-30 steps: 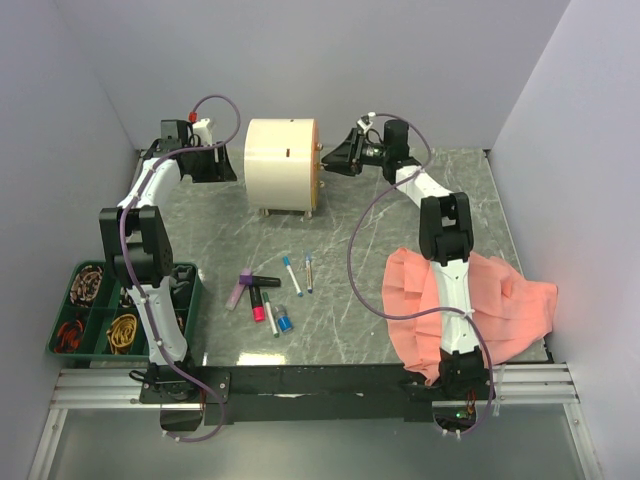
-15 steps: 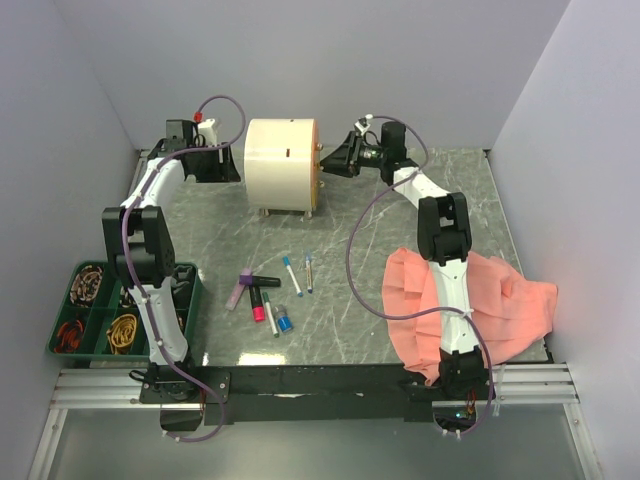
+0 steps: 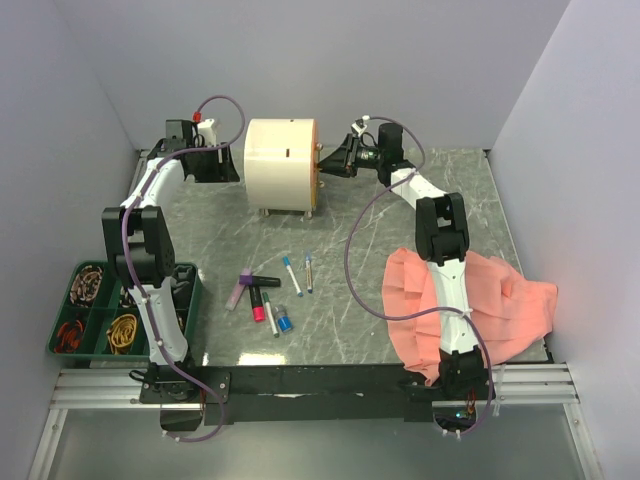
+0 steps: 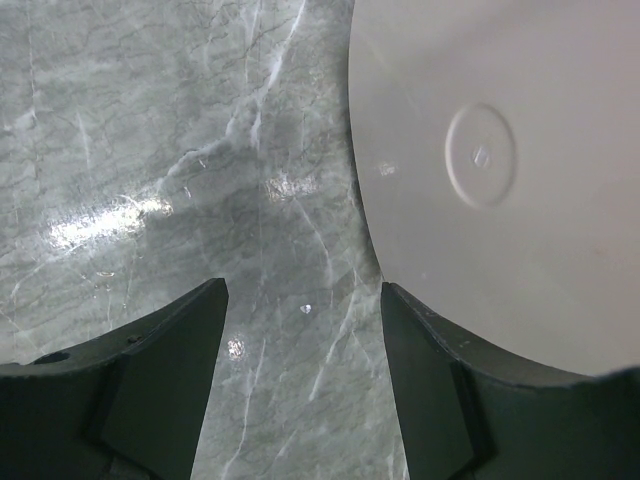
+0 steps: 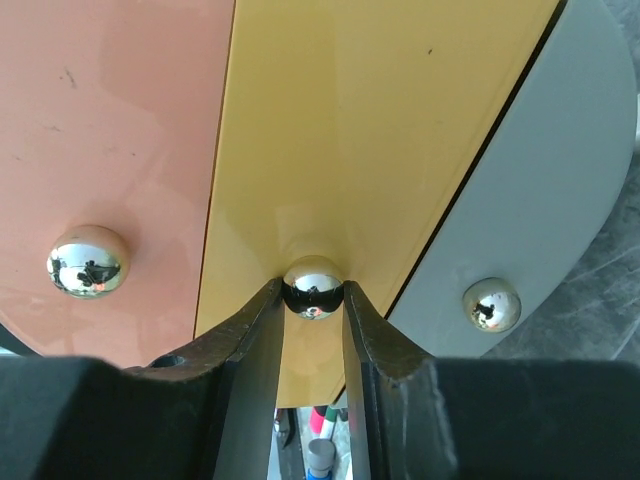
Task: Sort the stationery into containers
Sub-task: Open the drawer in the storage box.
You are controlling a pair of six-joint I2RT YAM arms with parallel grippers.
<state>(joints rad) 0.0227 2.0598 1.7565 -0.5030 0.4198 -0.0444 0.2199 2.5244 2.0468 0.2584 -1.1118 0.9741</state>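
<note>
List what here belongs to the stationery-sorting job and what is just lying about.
Part of the job:
- cream drum-shaped cabinet
- its yellow drawer, whose round chrome knob is pinched by the right gripper
- loose pens and markers on the grey marble table

Just lying about:
- salmon-pink cloth, crumpled at the right
- green divided tray at the left

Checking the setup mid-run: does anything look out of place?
The salmon cloth lies crumpled at the table's near right corner, with the right arm reaching across it. The pens lying loose mid-table are just unsorted stationery.
</note>
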